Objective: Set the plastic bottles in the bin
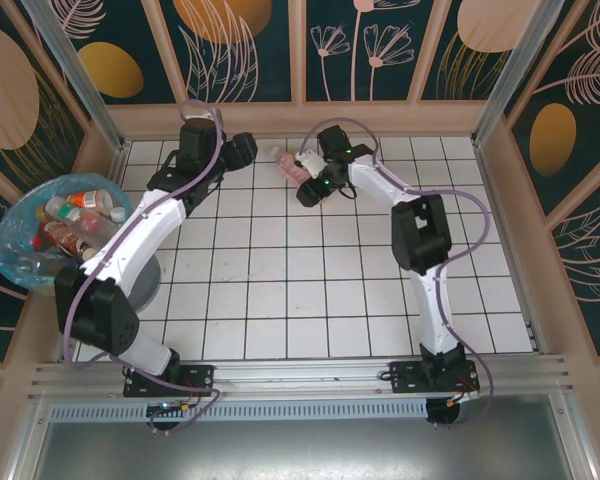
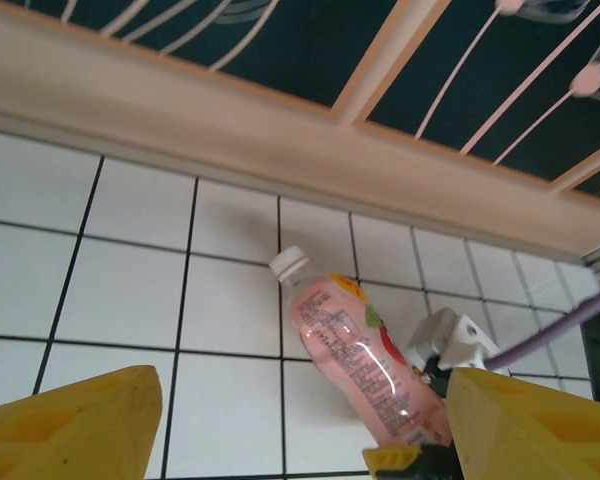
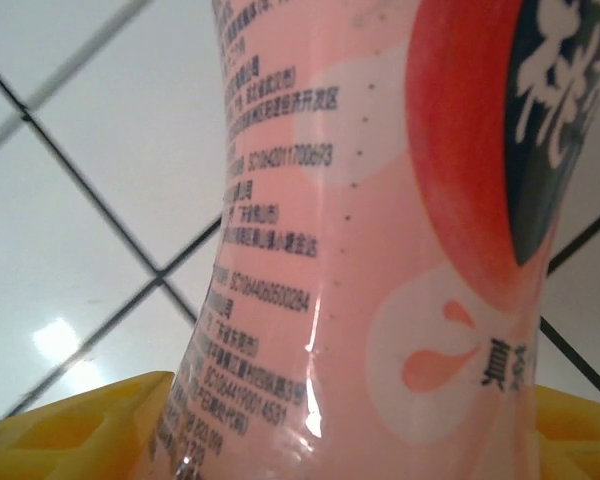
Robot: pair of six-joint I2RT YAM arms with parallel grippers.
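Several bottles (image 1: 75, 215) in bin (image 1: 5, 255); one pink-label bottle (image 1: 290, 160) left, between right gripper (image 1: 305, 178) jaws, clamp unclear; left gripper (image 1: 244, 148) spread wide, empty.

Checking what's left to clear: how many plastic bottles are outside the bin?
1: the pink-label bottle, far across the table, between the right gripper's fingers. Arms might hide others.

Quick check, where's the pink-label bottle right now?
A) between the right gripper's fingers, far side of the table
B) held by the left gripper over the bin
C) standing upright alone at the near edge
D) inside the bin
A: the pink-label bottle sits tilted over the far tiles with its base end between the right gripper fingers, and the right wrist view shows a yellow finger on each side of it.
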